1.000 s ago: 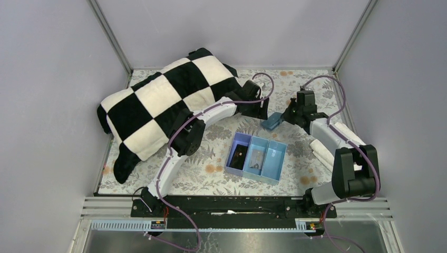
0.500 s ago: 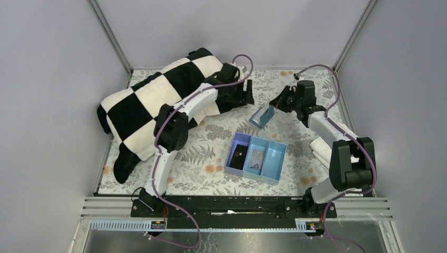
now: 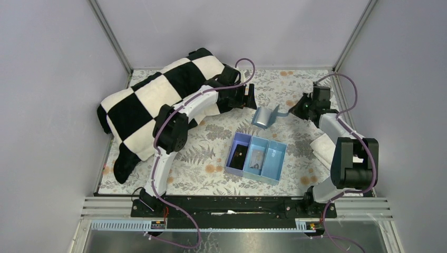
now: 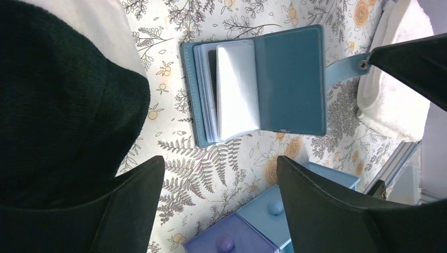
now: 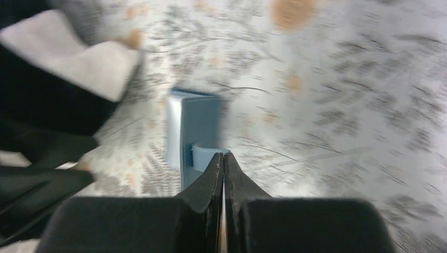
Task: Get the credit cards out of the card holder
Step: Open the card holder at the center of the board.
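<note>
the card holder is open at the far middle of the bench, just beyond the three-compartment tray. from above its two blue panels spread in a shallow v. whether its lower edge touches the floral cover or hangs just clear of it cannot be told.

the credit cards are in the holder. the left wrist view shows a pale grey stack fanned against one panel, with the other panel a bare blue cover beside it. a strap with a snap stud runs off that cover's outer edge.

the right claw is pinched fully together on the end of that strap, holding the card holder by it alone.

the left claw is spread wide with nothing between its fingers. it faces the open holder from the other side, near it but apart. behind it lies a black-and-white checkered blanket, bunched along the left and far side of the bench. a white towel lies by the right arm.
</note>
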Tool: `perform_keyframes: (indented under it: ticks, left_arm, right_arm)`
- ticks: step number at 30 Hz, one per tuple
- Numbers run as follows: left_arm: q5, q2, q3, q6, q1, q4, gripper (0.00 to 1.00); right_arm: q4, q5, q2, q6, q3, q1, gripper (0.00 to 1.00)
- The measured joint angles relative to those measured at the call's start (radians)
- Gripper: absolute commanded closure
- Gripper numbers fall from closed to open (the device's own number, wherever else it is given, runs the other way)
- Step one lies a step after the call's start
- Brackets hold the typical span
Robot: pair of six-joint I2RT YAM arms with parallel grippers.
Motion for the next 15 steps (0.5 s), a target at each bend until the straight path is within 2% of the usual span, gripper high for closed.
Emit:
perform_keyframes:
  ticks: [7,9,10,13,15]
  left_arm:
    - [0.024,0.000,-0.005,-0.002,-0.006,0.017,0.15]
    - [0.027,0.000,-0.011,-0.003,-0.010,0.021,0.15]
    - [0.030,0.000,-0.014,-0.003,-0.013,0.023,0.15]
    - [0.051,0.000,-0.025,-0.004,-0.023,0.031,0.15]
    - [0.073,0.000,-0.027,-0.008,-0.028,0.037,0.15]
  right_arm:
    - [-0.155,0.156,0.044,-0.016,-0.009,-0.039,0.99]
    - [-0.192,0.194,0.055,-0.017,-0.010,-0.038,0.81]
    - [-0.210,0.217,0.056,-0.019,-0.010,-0.038,0.75]
    - [-0.264,0.274,0.056,-0.022,-0.001,-0.037,0.46]
    - [-0.285,0.302,0.048,-0.019,0.005,-0.038,0.42]
